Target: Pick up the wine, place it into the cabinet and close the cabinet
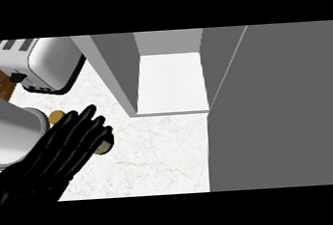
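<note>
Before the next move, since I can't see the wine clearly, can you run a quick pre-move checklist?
1. Cabinet open, door swung aside: ok.
2. Shelf inside free for a bottle: ok.
3. Wine in view: cannot tell; only tan bits peek out beside the left hand.
4. Left hand holding something: cannot tell.
5. Right hand in view: not ok.
6. Toaster out of the path to the cabinet: ok.

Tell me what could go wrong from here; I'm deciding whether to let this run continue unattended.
The left hand covers most of the wine, so whether it is held at all cannot be confirmed. The toaster stands just beyond the hand and might be bumped on a lift. The cabinet opening looks narrow between its walls, with the open door alongside; the bottle could clip an edge.
</note>
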Motion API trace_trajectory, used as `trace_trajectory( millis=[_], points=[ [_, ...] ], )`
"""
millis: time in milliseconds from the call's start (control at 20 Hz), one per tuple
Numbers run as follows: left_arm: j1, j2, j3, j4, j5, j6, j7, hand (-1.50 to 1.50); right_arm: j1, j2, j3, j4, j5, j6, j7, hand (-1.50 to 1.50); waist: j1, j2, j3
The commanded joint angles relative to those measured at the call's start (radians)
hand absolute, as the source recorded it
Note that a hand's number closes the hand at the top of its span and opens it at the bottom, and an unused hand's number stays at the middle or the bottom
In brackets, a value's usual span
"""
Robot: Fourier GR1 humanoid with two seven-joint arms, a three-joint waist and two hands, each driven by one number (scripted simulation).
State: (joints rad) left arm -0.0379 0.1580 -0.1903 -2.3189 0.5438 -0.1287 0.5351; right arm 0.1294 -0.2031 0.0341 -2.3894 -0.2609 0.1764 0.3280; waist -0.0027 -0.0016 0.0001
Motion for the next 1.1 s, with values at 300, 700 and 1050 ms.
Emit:
trace_trajectory(
  millis=[300,700,1050],
  points=[
    [-0.033,-0.025,-0.016,-0.148,-0.012,0.154,0.162,-1.50,-0.102,0.025,0.020,-0.099,-0.005,-0.072,0.158,-1.50,0.006,-0.001,0.000],
    [-0.113,0.008,0.107,-0.100,0.006,0.154,0.183,-1.50,-0.131,0.035,0.052,-0.155,0.011,-0.118,0.243,-1.50,0.003,-0.001,-0.001],
    [-0.198,0.086,0.329,0.048,0.125,0.078,0.183,-1.50,-0.085,0.028,0.051,-0.204,-0.001,-0.096,0.242,-1.50,-0.005,-0.001,-0.001]
  ],
)
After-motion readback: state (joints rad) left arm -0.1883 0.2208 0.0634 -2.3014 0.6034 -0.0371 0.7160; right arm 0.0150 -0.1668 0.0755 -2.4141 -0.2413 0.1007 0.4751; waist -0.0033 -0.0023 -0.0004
